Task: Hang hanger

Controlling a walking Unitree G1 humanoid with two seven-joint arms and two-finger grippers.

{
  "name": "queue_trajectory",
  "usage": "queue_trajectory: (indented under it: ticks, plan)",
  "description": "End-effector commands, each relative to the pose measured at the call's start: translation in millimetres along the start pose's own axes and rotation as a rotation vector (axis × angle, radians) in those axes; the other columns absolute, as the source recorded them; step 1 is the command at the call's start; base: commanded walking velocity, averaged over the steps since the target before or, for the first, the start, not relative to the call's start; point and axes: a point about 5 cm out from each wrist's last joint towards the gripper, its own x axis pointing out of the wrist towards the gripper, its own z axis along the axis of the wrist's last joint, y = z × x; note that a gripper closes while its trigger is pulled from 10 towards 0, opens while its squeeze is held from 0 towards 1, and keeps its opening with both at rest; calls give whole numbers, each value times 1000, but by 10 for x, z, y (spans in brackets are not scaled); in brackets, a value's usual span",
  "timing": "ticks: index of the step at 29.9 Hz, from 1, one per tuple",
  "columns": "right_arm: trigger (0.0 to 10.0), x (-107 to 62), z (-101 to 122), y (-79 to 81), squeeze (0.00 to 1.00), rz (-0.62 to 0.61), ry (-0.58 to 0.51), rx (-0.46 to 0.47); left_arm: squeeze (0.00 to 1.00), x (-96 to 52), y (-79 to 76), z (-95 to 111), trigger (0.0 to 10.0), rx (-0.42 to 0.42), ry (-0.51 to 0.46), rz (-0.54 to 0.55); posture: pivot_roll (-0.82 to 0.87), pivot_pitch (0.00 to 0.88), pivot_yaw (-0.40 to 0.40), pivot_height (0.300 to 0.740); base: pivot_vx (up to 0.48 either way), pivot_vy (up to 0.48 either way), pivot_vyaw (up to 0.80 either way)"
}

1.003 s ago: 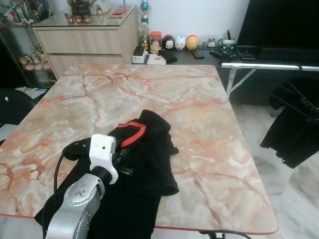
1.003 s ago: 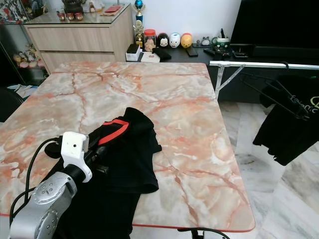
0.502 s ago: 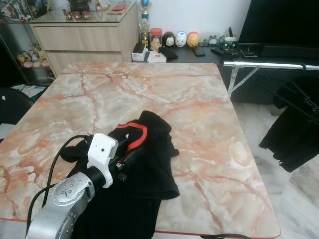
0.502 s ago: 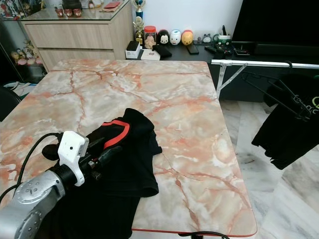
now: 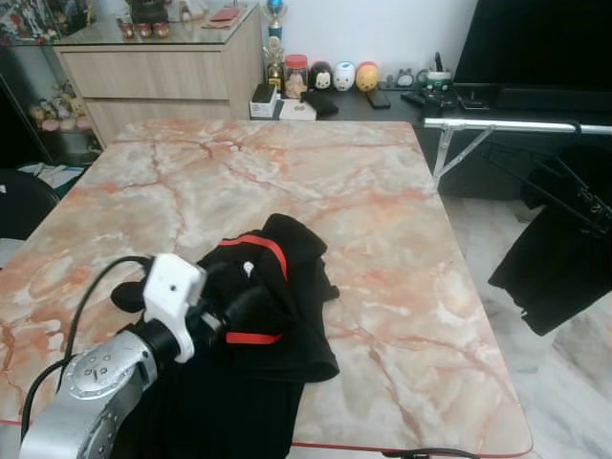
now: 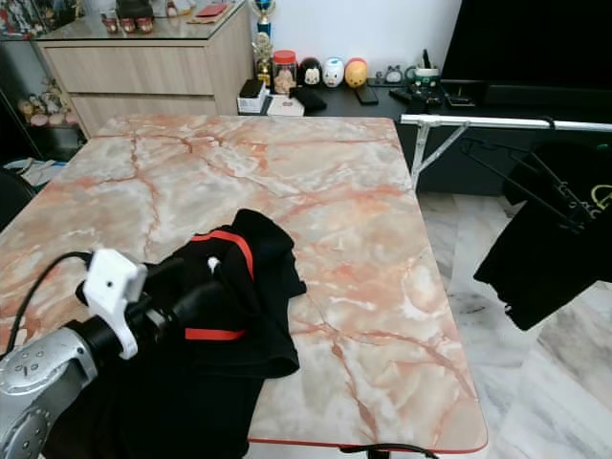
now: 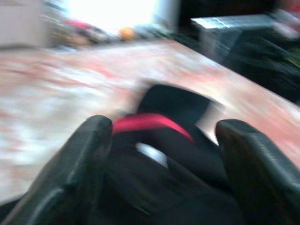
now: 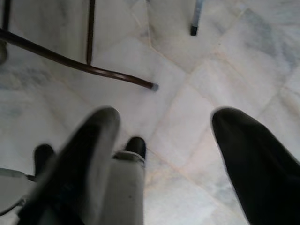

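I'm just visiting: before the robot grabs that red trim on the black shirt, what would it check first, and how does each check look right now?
1. Left gripper open: ok, fingers spread.
2. Left gripper aimed at the red trim: ok, it hovers right at it.
3. Trim reachable: ok, it lies just ahead of the fingers.
4. Garment fully on the marble table: not ok, part drapes over the near edge.
5. Clothes rail has room: ok, much of it is empty.
6. Right gripper out of the way: ok, hanging above the floor.
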Motion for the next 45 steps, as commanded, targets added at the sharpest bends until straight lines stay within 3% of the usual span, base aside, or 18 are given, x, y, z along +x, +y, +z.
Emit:
queue_trajectory:
  ticks: [1,2,5,12,19,34,45]
  plan:
    - [10000,0,25,-14,0,-9,-22,24,0,-1,114,15,10000,16,-37,124,61,0,-6,740,0,0,0]
    - [10000,0,30,-15,0,-11,-30,28,0,6,113,-24,10000,-7,-62,194,61,0,-8,740,0,0,0]
    - [10000,-2,41,-13,0,-15,-46,33,0,-6,50,-149,10000,-2,-63,269,49,0,-8,740,0,0,0]
    - [10000,-10,74,-35,0,-42,-91,44,0,-145,-51,-418,10000,22,-4,326,47,0,-16,740,0,0,0]
    - [10000,-14,74,-55,0,-54,-96,42,0,-236,17,-439,10000,39,-24,357,43,0,-20,740,0,0,0]
    - [10000,-14,63,-47,0,-47,-89,38,0,-178,-26,-431,10000,36,-57,349,43,0,-18,740,-32,0,0]
    - [10000,-12,83,-52,0,-34,-97,1,0,-154,-29,-413,10000,34,-75,358,42,0,-21,740,-249,0,0]
